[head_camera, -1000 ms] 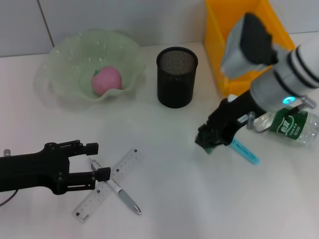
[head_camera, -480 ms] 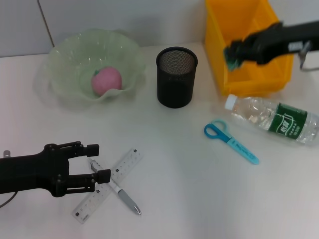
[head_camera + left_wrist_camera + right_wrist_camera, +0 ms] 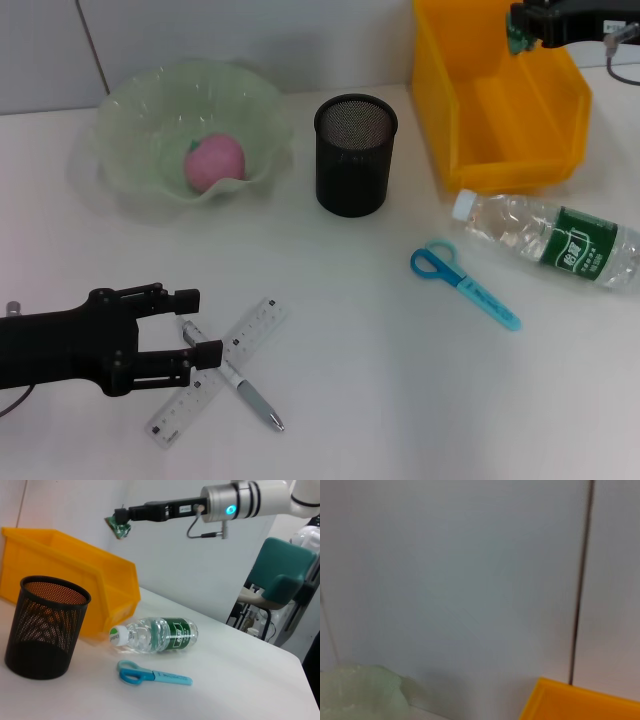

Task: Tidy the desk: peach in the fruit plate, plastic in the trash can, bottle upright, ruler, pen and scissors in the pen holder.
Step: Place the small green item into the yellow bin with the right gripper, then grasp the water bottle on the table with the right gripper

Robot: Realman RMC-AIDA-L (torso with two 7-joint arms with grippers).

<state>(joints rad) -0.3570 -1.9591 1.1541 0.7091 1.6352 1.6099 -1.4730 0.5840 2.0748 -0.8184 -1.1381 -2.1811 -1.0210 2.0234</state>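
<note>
My right gripper (image 3: 520, 25) hangs above the back of the yellow trash can (image 3: 500, 100), shut on a small green piece of plastic (image 3: 515, 38); the left wrist view shows that gripper (image 3: 120, 522) and the plastic (image 3: 118, 527) over the bin. The pink peach (image 3: 213, 162) lies in the pale green fruit plate (image 3: 130, 100). A black mesh pen holder (image 3: 354, 155) stands mid-table. The bottle (image 3: 555, 240) lies on its side, blue scissors (image 3: 463, 285) beside it. My left gripper (image 3: 200, 325) is open at the front left, its fingers well above the end of the pen (image 3: 250, 395), which crosses the ruler (image 3: 255, 325).
In the left wrist view the pen holder (image 3: 42, 625), lying bottle (image 3: 155, 634) and scissors (image 3: 152, 675) sit in front of the yellow bin (image 3: 75, 575). A green chair (image 3: 280, 582) stands beyond the table edge. The right wrist view shows only wall, the bin's corner (image 3: 580, 700) and the edge of the fruit plate.
My right arm lifted from the table near the scissors and swung back over the yellow trash can, carrying the green plastic. The left arm has not moved.
</note>
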